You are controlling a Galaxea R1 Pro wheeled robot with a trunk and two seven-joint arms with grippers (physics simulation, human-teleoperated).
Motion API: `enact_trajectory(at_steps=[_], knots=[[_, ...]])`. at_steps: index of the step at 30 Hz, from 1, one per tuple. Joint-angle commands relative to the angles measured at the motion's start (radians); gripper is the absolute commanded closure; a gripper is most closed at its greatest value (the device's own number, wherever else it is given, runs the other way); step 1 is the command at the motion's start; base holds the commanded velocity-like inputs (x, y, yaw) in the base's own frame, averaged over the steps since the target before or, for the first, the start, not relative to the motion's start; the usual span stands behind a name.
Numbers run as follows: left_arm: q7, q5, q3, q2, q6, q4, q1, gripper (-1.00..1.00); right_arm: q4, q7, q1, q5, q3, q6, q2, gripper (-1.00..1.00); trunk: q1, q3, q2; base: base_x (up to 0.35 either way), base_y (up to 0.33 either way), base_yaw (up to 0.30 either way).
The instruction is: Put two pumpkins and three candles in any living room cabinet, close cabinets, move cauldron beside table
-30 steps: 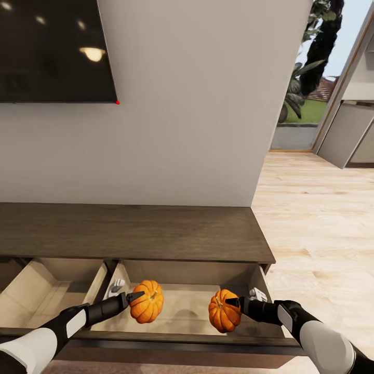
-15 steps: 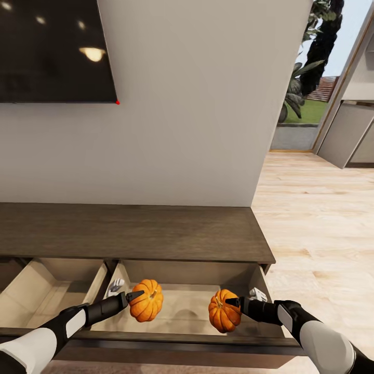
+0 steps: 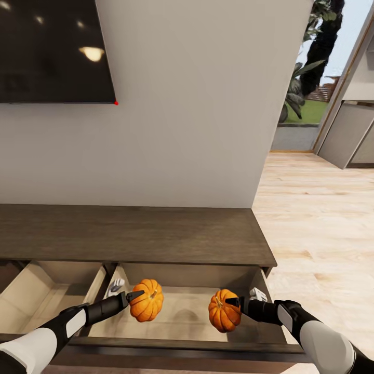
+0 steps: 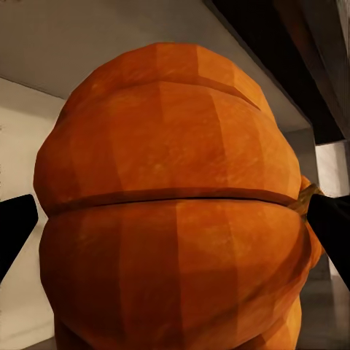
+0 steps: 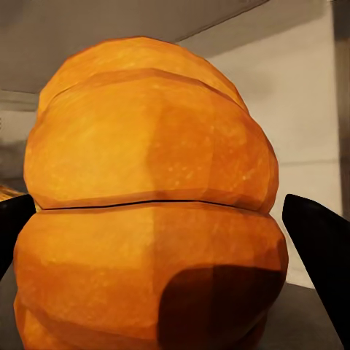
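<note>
Over the open cabinet (image 3: 156, 236) drawer (image 3: 182, 317), each gripper (image 3: 136, 296) (image 3: 232, 302) clamps a pumpkin (image 3: 147, 301) (image 3: 223, 311)

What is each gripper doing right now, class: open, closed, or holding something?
Left gripper: closed on the left pumpkin.
Right gripper: closed on the right pumpkin.

Two ribbed orange pumpkins (image 3: 146, 300) (image 3: 223, 310). The cabinet (image 3: 130, 234) is dark brown, its drawer insides pale beige. Black TV (image 3: 52, 49).
</note>
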Motion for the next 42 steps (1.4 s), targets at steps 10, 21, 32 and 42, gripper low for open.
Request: enact_trajectory(at_steps=[10,21,32,42], knots=[[0.000,0.000,0.001,0.000,0.001,0.000,0.000,1.00,0.000,-0.002,0.000,-0.006,0.000,0.002,0.000,1.00,0.000,0.004,0.000,0.002,0.000,-0.041],[0.000,0.000,0.001,0.000,0.000,-0.001,0.000,1.00,0.000,-0.002,0.000,-0.006,0.000,0.002,0.000,1.00,0.000,0.006,0.000,0.000,0.000,-0.029],[0.000,-0.001,0.001,0.000,0.001,-0.001,0.000,1.00,0.000,-0.002,0.000,-0.006,0.000,0.003,0.000,1.00,0.000,-0.008,0.000,0.000,0.000,0.064],[0.000,-0.001,0.001,0.001,0.001,-0.001,0.000,1.00,0.000,-0.002,0.000,-0.006,0.000,0.003,0.000,1.00,0.000,-0.024,0.000,0.000,0.000,0.085]])
